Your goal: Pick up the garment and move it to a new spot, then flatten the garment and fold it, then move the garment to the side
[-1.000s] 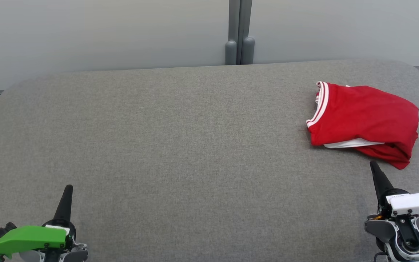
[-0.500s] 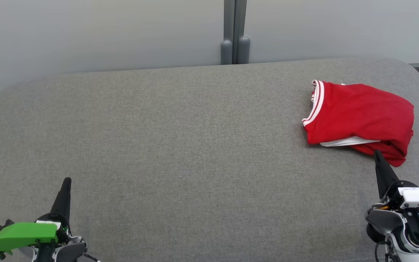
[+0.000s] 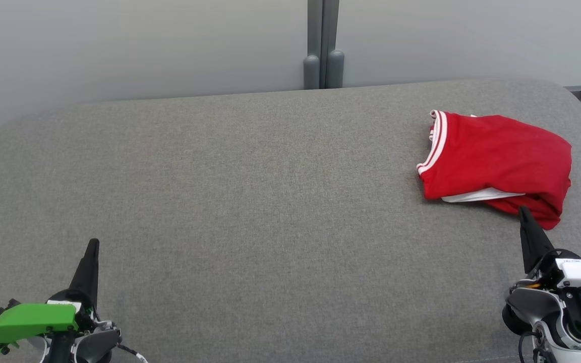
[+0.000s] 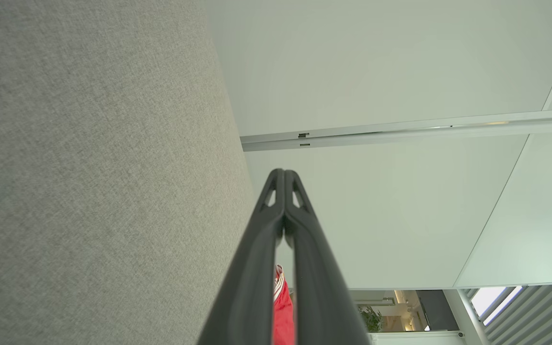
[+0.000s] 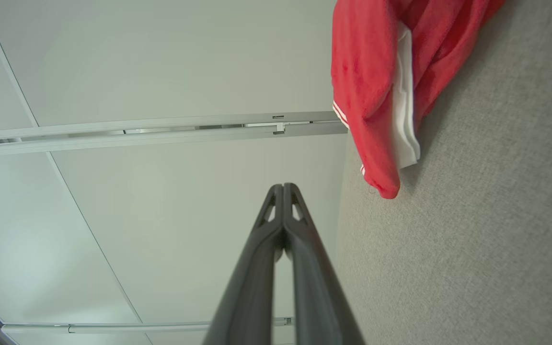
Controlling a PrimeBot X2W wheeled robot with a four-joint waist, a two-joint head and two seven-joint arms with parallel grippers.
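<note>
Both arms are low at the near edge of the grey cloth-covered desk [image 3: 270,201]. The left pincer [image 3: 94,243] has its two dark fingers pressed together with nothing between them, well apart from the action. The right pincer [image 3: 522,212] is also closed on nothing, its tip just beside the near corner of the red jersey [image 3: 497,161].

The jersey lies in a compact bundle at the far right of the desk, with its white-striped trim [image 3: 439,141] facing the middle and a white inner layer [image 3: 477,196] peeking out along the near side. A jersey doubled over and set off to one side fits a fold that is done and parked. It fits equally well a garment lying in a heap, waiting to be carried off and spread.

The danger is that right tip. Pushed forward while closed, it could plough into the near corner, rucking the layers and spoiling the stack. The bundle also lies close to the desk's right edge, so a shove that way could send cloth over the side. From the right wrist view the layers [image 5: 367,72] look loose, so a pinch might catch only the top one.
</note>
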